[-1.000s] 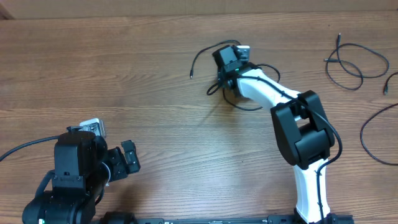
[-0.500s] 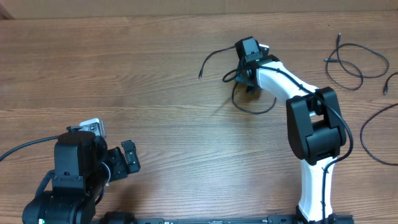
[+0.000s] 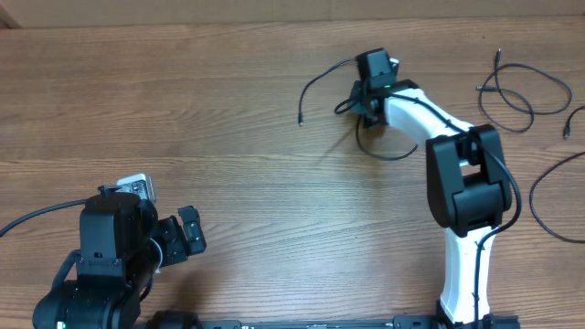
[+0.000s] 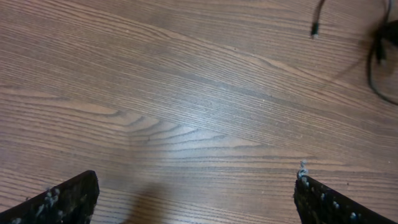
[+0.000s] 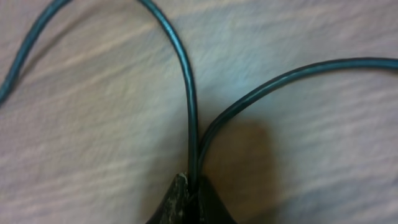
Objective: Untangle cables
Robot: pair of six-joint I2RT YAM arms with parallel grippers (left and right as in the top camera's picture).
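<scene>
Pinch grip: the right gripper (image 5: pixel 191 198) clamps its jaws on two strands of the thin black flexible cable (image 5: pixel 186 87), upper centre of the overhead frame, so you can drag it clear. Left gripper (image 4: pixel 196 198) rests lower left, jaws spread, out of the way.

Separate cables (image 3: pixel 526 66) lie right of the right hand (image 3: pixel 367 105).

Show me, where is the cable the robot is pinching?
Overhead, the cable sits top-centre on the table, pinched in the right tool, its plug end trailing left.
</scene>
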